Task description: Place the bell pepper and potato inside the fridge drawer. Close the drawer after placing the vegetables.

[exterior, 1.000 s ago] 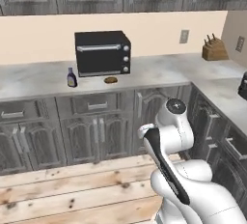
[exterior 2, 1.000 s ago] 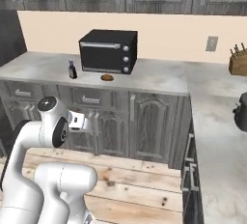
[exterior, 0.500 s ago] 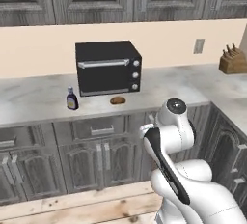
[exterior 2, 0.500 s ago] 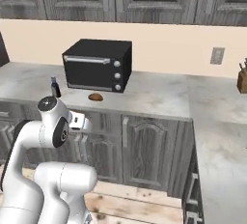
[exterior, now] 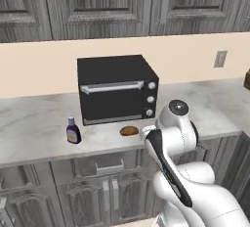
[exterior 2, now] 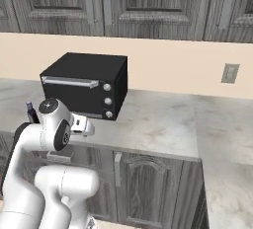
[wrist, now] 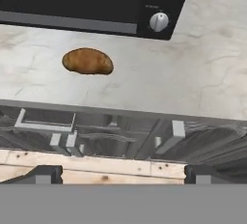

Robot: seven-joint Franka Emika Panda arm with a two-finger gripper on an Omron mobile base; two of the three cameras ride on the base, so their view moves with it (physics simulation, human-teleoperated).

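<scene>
Potato (wrist: 88,61) lies on the tabletop (wrist: 193,73) near its front edge, just before the black oven (exterior: 117,88). The tool (wrist: 120,174) hangs spread wide and empty, short of that edge. A reach from here could nudge the round potato back against the oven, or tip it off the front. Count: one potato, one oven, one small bottle (exterior: 73,130) further left along the front.

Matt brown potato (wrist: 88,61) on smooth marbled counter (wrist: 193,83).
</scene>
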